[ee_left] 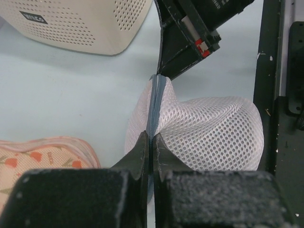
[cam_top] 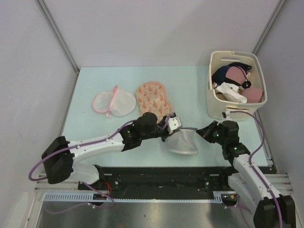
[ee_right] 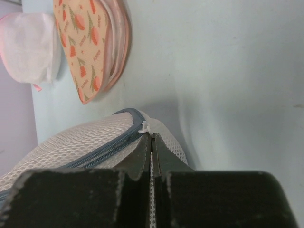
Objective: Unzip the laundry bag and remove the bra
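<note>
The laundry bag (cam_top: 183, 141), white mesh with a grey zipper (ee_right: 104, 149), is held up over the table near the front, between my two arms. My left gripper (cam_top: 174, 124) (ee_left: 152, 138) is shut on the bag's grey zipper seam at its left end. On the bag's right end, my right gripper (cam_top: 200, 132) (ee_right: 152, 137) is shut on a fold of mesh just beside the small white zipper pull (ee_right: 146, 126). The zipper looks closed along the stretch I can see. In the left wrist view the right gripper's fingers (ee_left: 183, 47) meet the same seam from the far side. The bra is hidden.
A cream perforated basket (cam_top: 216, 102) (ee_left: 85, 28) with garments in it stands at the back right. An orange-patterned pouch (cam_top: 153, 97) (ee_right: 90, 52) and a small white mesh bag with pink trim (cam_top: 114, 102) (ee_right: 28, 47) lie at the back left. The black rail (ee_left: 285, 95) runs along the table's near edge.
</note>
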`<state>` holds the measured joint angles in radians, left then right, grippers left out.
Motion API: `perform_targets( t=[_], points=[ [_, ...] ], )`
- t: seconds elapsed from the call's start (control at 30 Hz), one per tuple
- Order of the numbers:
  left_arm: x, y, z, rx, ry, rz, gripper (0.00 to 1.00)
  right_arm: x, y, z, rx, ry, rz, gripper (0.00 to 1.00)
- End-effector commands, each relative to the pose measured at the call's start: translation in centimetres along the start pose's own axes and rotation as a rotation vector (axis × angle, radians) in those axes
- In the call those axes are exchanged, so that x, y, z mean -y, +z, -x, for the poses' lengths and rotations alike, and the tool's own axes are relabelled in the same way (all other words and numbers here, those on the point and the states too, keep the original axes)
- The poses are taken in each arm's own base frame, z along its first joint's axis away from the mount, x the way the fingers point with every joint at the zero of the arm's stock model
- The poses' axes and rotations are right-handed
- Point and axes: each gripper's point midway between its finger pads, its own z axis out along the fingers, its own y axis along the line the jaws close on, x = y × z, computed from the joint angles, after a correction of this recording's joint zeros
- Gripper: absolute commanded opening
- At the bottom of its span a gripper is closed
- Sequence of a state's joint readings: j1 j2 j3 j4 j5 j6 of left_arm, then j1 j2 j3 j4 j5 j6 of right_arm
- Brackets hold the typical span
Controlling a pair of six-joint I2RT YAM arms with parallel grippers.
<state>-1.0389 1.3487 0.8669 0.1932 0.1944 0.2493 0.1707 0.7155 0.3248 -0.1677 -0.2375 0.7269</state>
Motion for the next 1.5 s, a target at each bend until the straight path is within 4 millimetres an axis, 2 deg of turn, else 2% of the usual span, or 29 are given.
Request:
perform_targets(
  t=[0.0, 0.1, 0.2, 0.3, 0.43, 0.53, 0.57, 0.6, 0.67, 0.77, 0.8, 0.9, 0.97, 1.0, 1.07, 1.17, 1.3, 1.37, 1.47],
  points=[
    [-1.5, -3.1, 8.8, 0.28, -0.01, 0.049, 0.0, 1.8, 2.0, 1.8, 0.096, 0.018, -0.044, 0.0],
    [-1.9, -3.2, 8.4, 0.263, -0.019, 0.068, 0.0, 1.5, 2.2, 2.0, 0.082, 0.005, -0.043, 0.0],
    [-2.0, -3.4, 8.2, 0.262, -0.018, 0.073, 0.0, 1.2, 1.3, 2.7, 0.109, -0.016, -0.054, 0.0],
    [-2.4, -3.4, 7.6, 0.246, -0.008, 0.091, 0.0, 0.3, -0.6, 3.8, 0.17, -0.034, -0.044, 0.0],
    [-2.9, -2.1, 4.9, 0.149, 0.006, 0.105, 0.0, -1.4, -3.5, 4.8, 0.231, -0.045, -0.002, 0.0],
    [-2.9, -1.1, 5.0, 0.125, -0.009, 0.086, 0.57, -2.1, -4.5, 4.4, 0.217, -0.044, 0.021, 0.0],
    [-2.7, -0.9, 4.7, 0.104, -0.021, 0.073, 0.85, -2.3, -4.6, 4.3, 0.207, -0.042, 0.026, 0.0],
    [-2.9, -0.8, 5.7, 0.114, -0.019, 0.07, 0.93, -2.2, -4.7, 3.7, 0.178, -0.03, 0.02, 0.0],
    [-2.8, -0.4, 5.5, 0.089, -0.026, 0.056, 0.99, -2.4, -4.8, 3.1, 0.157, -0.035, 0.027, 0.0],
    [-2.5, -0.1, 6.8, 0.114, -0.027, 0.022, 0.99, -2.6, -5.3, 2.8, 0.159, -0.05, 0.025, 0.0],
    [-2.0, 0.1, 7.9, 0.135, -0.027, 0.0, 0.98, -2.6, -5.5, 2.9, 0.168, -0.053, 0.025, 0.0],
    [-0.5, 1.4, 8.9, 0.127, -0.02, -0.028, 0.97, -2.7, -5.5, 2.7, 0.153, -0.057, 0.02, 0.0],
    [-0.2, 3.0, 8.2, 0.082, 0.014, -0.007, 0.97, -2.8, -5.5, 2.7, 0.153, -0.056, 0.024, 0.0],
    [0.8, 3.6, 7.5, 0.046, 0.016, -0.023, 0.97, -2.9, -5.5, 2.8, 0.154, -0.055, 0.025, 0.0],
    [1.3, 5.1, 6.4, -0.003, -0.001, -0.036, 0.96, -3.1, -5.5, 3.0, 0.161, -0.057, 0.029, 0.0],
    [2.2, 6.1, 5.7, -0.033, -0.06, -0.058, 0.97, -3.1, -5.5, 3.1, 0.163, -0.061, 0.024, 0.0],
    [3.1, 7.4, 3.2, -0.111, -0.084, -0.064, 0.97, -3.0, -5.5, 3.0, 0.157, -0.065, 0.021, 0.0],
    [3.4, 7.8, 2.7, -0.118, -0.092, -0.077, 0.97, -2.9, -5.5, 3.0, 0.158, -0.065, 0.014, 0.0],
    [3.6, 8.9, 1.3, -0.149, -0.104, -0.079, 0.93, -3.0, -5.5, 3.0, 0.16, -0.067, 0.018, 0.0]
  ],
)
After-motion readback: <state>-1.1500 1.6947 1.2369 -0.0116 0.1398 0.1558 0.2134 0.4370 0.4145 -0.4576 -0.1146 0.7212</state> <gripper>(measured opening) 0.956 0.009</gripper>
